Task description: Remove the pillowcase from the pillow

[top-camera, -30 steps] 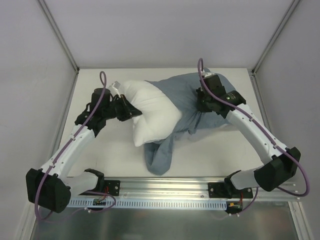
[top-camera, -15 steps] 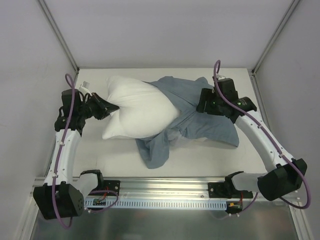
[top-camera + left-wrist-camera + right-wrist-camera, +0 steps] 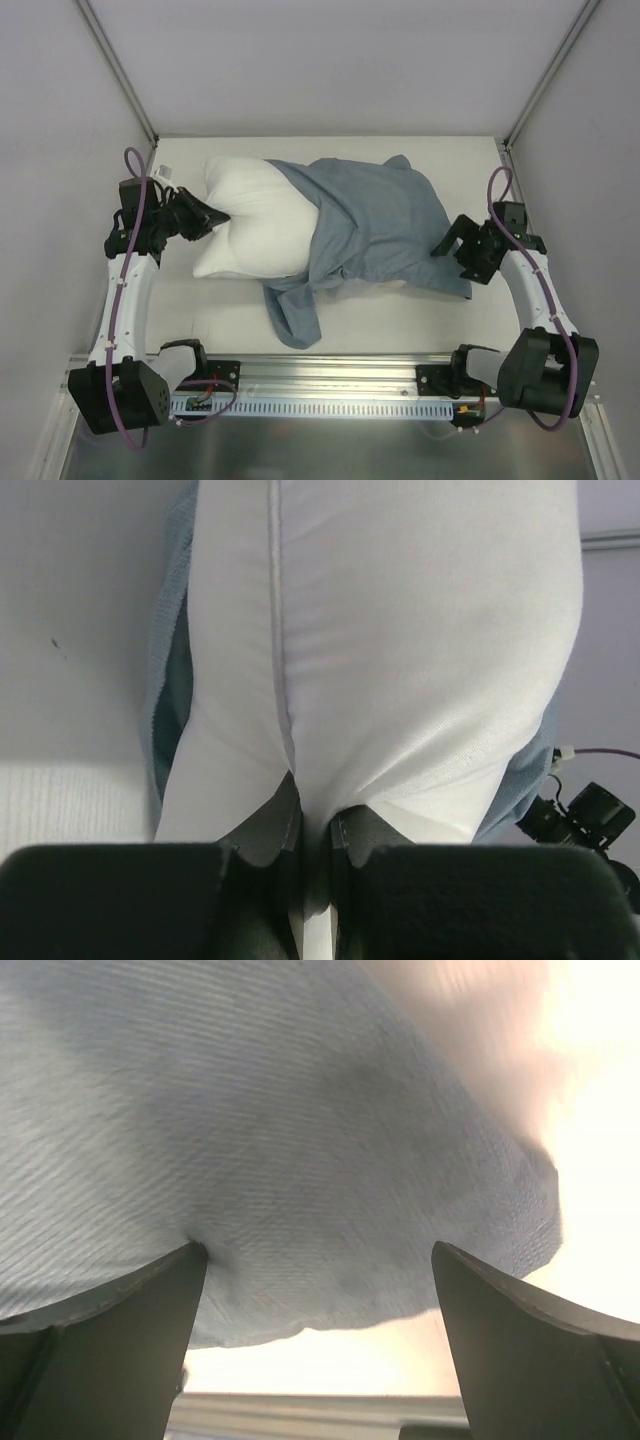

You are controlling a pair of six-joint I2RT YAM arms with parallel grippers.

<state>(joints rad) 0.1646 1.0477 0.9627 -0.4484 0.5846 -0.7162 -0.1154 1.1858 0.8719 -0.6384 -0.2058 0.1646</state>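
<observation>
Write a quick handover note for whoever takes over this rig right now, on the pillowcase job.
Tools: the left tool is shut on the left end of the pillow, pinching its seam. The right tool is open, holding nothing, by the right edge of the pillowcase.
Things: both lie on the table. The pillowcase drapes the pillow's right part, with one tail trailing toward the arm bases.
Done: the pillow's left part is bare.
Left: regrip the pillowcase and pull it fully off.

Robot lab cell: left arm [image 3: 122, 300] & right arm [image 3: 540, 295] bolted to alu rail [image 3: 330, 372], white table [image 3: 400, 320], plain grey walls [image 3: 330, 60].
</observation>
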